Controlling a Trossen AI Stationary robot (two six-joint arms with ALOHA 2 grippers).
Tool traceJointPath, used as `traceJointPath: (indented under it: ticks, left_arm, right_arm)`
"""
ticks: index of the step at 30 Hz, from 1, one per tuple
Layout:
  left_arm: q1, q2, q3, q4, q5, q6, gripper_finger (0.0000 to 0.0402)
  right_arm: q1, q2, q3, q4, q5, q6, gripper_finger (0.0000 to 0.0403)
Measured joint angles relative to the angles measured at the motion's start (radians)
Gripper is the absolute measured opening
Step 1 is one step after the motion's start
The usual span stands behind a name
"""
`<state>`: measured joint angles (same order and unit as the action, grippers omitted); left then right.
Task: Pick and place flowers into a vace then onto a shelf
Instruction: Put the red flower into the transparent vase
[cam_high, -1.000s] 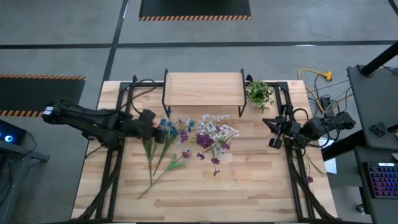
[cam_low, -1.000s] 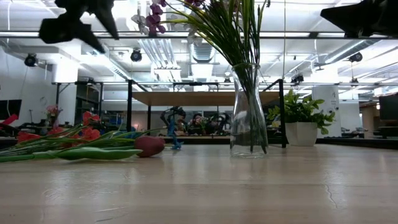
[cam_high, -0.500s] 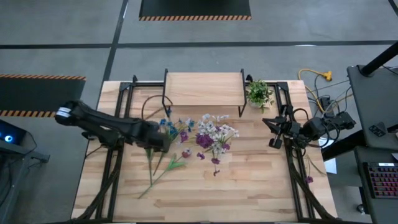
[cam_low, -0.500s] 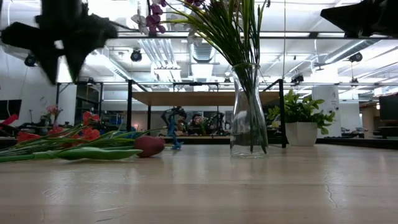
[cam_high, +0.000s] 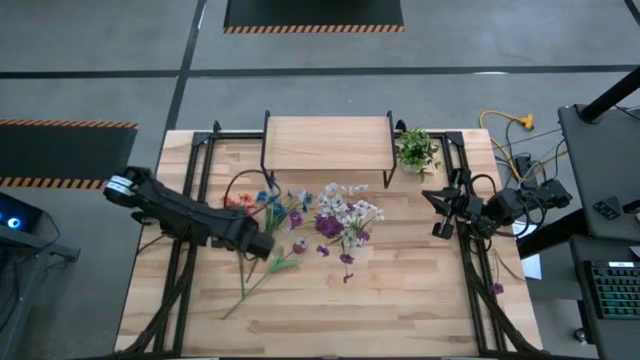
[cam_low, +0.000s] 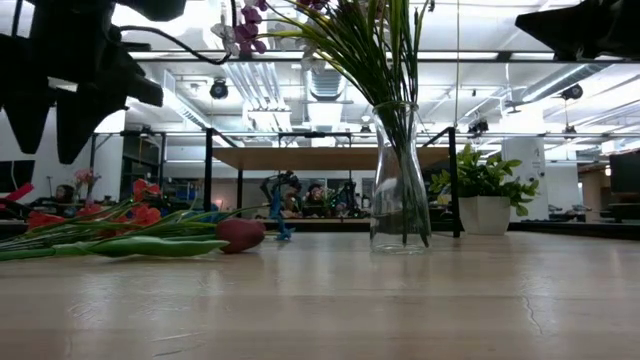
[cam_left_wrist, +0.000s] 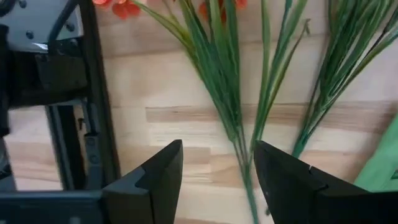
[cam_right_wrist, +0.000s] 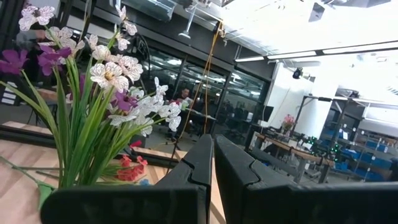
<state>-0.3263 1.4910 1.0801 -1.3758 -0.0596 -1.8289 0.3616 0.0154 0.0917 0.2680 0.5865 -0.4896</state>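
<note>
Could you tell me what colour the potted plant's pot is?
White; the pot shows best in the low view.

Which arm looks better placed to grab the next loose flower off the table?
The left. Its open left gripper hovers right over the loose flower stems, while the shut right gripper waits at the table's right edge, away from them.

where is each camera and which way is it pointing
High view: above the table, looking straight down; shows both arms, the left gripper over loose flowers, the right gripper parked at the table's right edge.
Low view: at tabletop height, looking level at the vase and shelf; dark arm parts hang in the top corners.
Left wrist view: on the left arm, looking down at stems between its open fingers.
Right wrist view: on the right arm, looking across past its shut fingers.
Shared: high and left wrist views both show the loose flowers.
</note>
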Motion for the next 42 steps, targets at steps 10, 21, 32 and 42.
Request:
traceJointPath:
  ticks: [10,21,32,42]
  left_arm:
    - [-0.031,0.093,-0.001,0.079,-0.002,-0.06,0.018]
    - [-0.082,0.128,0.019,0.178,0.022,0.005,0.018]
    - [-0.14,0.153,0.037,0.549,0.029,0.396,0.018]
    - [-0.139,0.232,0.028,0.519,0.054,0.394,0.018]
  right_arm:
    - [0.0,0.002,0.0,-0.002,0.0,0.0,0.0008]
    - [0.0,0.002,0.0,-0.002,0.0,0.0,0.0009]
    - [-0.001,0.013,0.0,-0.002,0.02,0.0,0.0008]
    - [-0.001,0.013,0.0,-0.002,0.019,0.0,0.0008]
